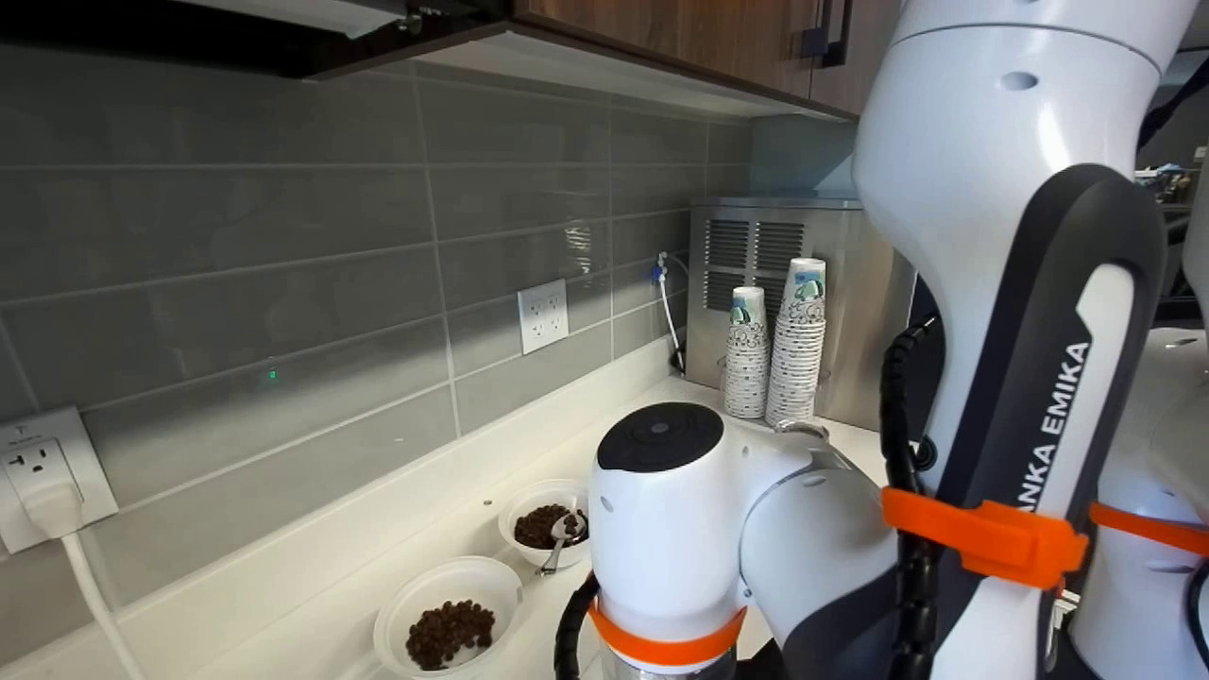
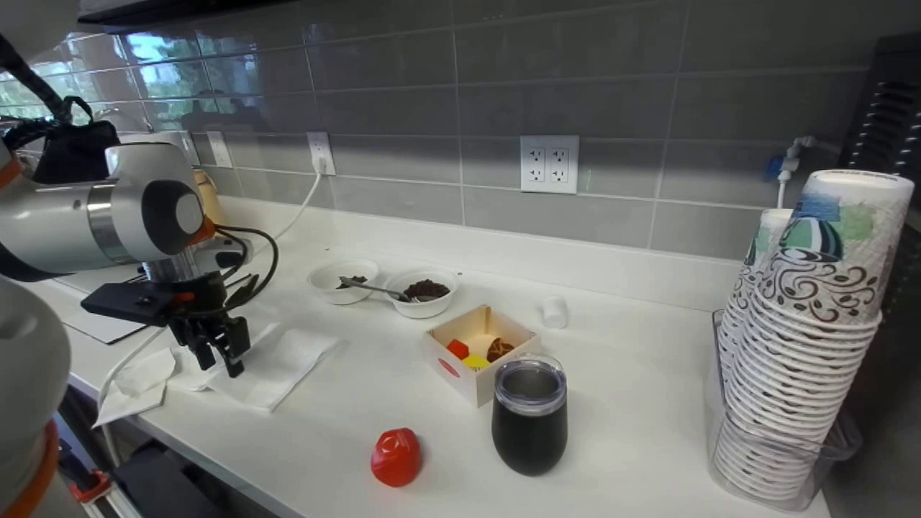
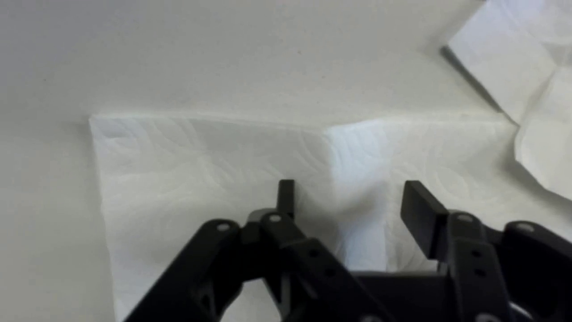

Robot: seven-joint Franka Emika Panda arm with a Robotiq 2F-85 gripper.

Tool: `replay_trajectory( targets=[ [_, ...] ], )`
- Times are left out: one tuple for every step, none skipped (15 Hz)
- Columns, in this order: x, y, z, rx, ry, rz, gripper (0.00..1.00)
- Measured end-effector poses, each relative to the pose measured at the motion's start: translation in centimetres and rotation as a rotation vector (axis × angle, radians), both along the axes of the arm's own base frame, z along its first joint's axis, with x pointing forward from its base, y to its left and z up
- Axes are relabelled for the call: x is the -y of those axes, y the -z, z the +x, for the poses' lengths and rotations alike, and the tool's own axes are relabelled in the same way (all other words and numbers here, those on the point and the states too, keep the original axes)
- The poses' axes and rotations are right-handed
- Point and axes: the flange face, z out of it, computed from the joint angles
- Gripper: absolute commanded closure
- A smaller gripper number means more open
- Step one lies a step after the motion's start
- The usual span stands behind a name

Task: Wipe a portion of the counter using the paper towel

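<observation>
The off-white counter (image 2: pixel 324 460) runs along the tiled wall and shows in both exterior views (image 1: pixel 312 623) and in the wrist view (image 3: pixel 201 62). A white paper towel (image 2: pixel 291 360) lies on it with a raised crease. In the wrist view the towel (image 3: pixel 178 192) lies beneath my gripper (image 3: pixel 351 197), and its crease runs between the two fingers. The gripper is open with nothing held between its fingertips. In an exterior view my gripper (image 2: pixel 221 363) points down, low over the towel; I cannot tell whether it touches it. A folded paper piece (image 2: pixel 144 381) overlaps the towel's end near the counter's front edge.
Two white bowls (image 2: pixel 344 280) (image 2: pixel 424 309) with dark pieces and a spoon stand near the wall. A small box (image 2: pixel 453 370), black tumbler (image 2: pixel 529 435), red object (image 2: pixel 396 457) and white cup (image 2: pixel 554 313) stand farther along. Stacked cups (image 2: pixel 784 388) are at the end.
</observation>
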Motion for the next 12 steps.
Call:
replay_trajectory(
  targets=[
    [0.13,0.23,0.02,-0.003,0.000,-0.005,0.73],
    [0.26,0.44,0.04,-0.006,0.000,-0.009,0.80],
    [0.37,0.64,0.05,-0.009,0.000,-0.014,0.80],
    [0.48,0.80,0.08,-0.011,0.001,-0.017,0.84],
    [0.58,0.93,0.12,-0.011,0.000,-0.021,0.84],
    [0.61,0.96,0.19,-0.010,0.000,-0.023,0.83],
    [0.62,0.95,0.25,-0.007,0.001,-0.024,0.80],
    [0.63,0.94,0.29,-0.005,0.001,-0.025,0.78],
    [0.64,0.93,0.32,-0.004,0.001,-0.025,0.78],
    [0.64,0.91,0.38,-0.003,0.001,-0.025,0.77],
    [0.65,0.88,0.47,-0.002,0.002,-0.025,0.79],
    [0.70,0.84,0.62,0.001,0.005,-0.025,0.79]
  ],
)
